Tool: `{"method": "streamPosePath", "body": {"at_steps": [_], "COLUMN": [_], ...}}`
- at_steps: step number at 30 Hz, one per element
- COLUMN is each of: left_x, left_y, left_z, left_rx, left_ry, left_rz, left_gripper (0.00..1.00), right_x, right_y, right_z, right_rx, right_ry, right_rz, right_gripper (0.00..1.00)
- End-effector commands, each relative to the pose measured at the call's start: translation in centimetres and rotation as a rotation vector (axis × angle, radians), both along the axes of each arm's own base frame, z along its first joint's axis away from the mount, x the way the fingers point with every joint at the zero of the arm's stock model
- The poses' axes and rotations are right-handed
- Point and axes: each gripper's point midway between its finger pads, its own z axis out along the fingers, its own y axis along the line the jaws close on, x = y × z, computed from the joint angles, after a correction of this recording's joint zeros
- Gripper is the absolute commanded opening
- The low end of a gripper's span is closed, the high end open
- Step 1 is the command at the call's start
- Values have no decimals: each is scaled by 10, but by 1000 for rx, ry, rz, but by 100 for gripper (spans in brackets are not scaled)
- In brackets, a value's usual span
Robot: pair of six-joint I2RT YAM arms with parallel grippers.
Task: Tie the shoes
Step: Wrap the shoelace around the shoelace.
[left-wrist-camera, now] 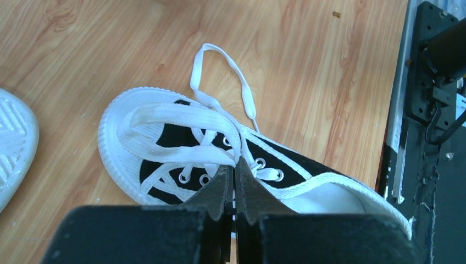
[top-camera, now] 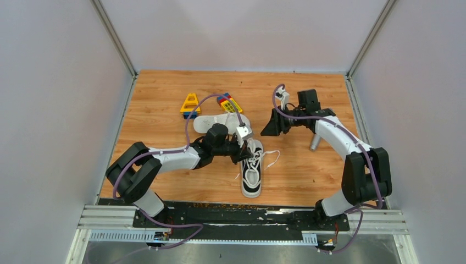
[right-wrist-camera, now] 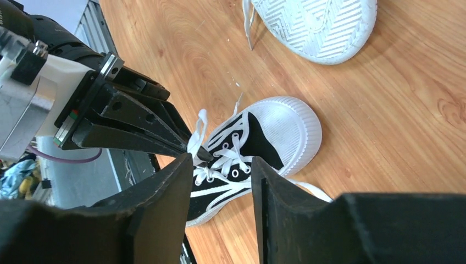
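Left gripper [left-wrist-camera: 235, 168] clenched on a white lace [left-wrist-camera: 181, 115] of the upright shoe [top-camera: 253, 179] near the table's [top-camera: 165, 99] near edge, right gripper [right-wrist-camera: 221, 159] parted and empty, second shoe [top-camera: 211, 122] lay sole-up beyond.

Two shoes [top-camera: 252, 179], two colourful toy blocks [top-camera: 190, 104], one grey cylinder [top-camera: 315, 142], two robot arms [top-camera: 176, 158]

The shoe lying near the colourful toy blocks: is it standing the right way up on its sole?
No, the shoe lies flipped over, with its white sole facing up toward the overhead camera.
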Motion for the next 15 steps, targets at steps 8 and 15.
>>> {"method": "streamPosePath", "body": {"at_steps": [8, 15], "left_x": [-11, -7], "left_y": [-10, -15], "left_z": [10, 11], "left_rx": [11, 10], "left_ry": [-112, -131], "left_rz": [-191, -208], "left_gripper": [0, 0], "right_x": [-8, -7], "right_y": [23, 32], "right_z": [1, -4], "right_rx": [145, 177], "right_ry": [156, 204], "right_rz": [146, 198], "right_gripper": [55, 57]}}
